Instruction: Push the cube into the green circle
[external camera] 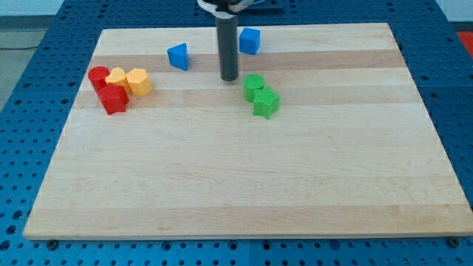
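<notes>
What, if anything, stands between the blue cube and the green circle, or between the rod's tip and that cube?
Nothing visible blocks either path. The blue cube sits toward the view's top, the green circle below it with bare board between. My tip rests just left of the green circle, below and left of the cube.

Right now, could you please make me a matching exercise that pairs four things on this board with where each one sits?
Things:
1. blue cube
2. green circle
3. red circle
4. my tip

Places:
A. farthest toward the view's left, in the red and yellow cluster
B. just to the view's left of the green circle, between it and the blue triangular block
C. near the view's top edge of the board, to the view's right of the rod
D. touching the green star-like block, on its upper left

Pairs: 1-C, 2-D, 3-A, 4-B
</notes>
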